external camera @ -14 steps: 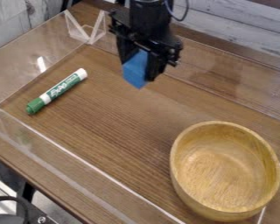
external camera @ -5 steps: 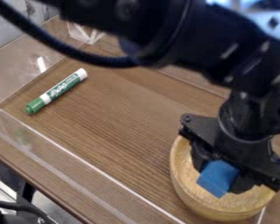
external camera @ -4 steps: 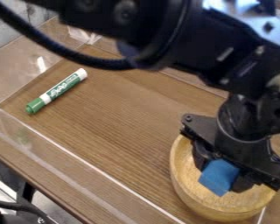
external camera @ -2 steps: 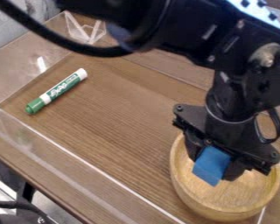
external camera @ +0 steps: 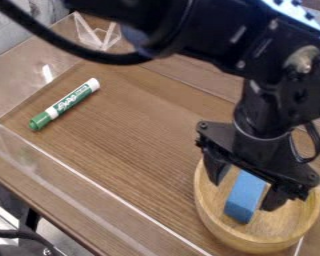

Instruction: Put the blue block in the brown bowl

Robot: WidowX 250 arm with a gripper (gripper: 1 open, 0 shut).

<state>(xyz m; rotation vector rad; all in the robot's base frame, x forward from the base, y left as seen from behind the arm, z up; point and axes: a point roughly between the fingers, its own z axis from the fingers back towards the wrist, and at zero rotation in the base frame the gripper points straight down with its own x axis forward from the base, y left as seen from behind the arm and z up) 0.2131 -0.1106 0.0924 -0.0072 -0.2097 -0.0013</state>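
Note:
The brown bowl (external camera: 219,224) sits at the front right of the wooden table, partly covered by the black arm. My gripper (external camera: 248,180) hangs over the bowl pointing down, its fingers (external camera: 216,170) spread open. The blue block (external camera: 243,198) stands on end between and below the fingers, reaching down into the bowl. It looks loose from the pads. I can see the block's lower end clearly against the bowl floor.
A green-and-white marker (external camera: 65,104) lies on the table at the left. Clear acrylic walls (external camera: 16,150) edge the tabletop along the front left and the back. The bulky arm fills the upper right of the view.
The fingers have spread apart. The blue block, held above the bowl a moment ago, has slid lower between them into the bowl. The arm itself has hardly moved.

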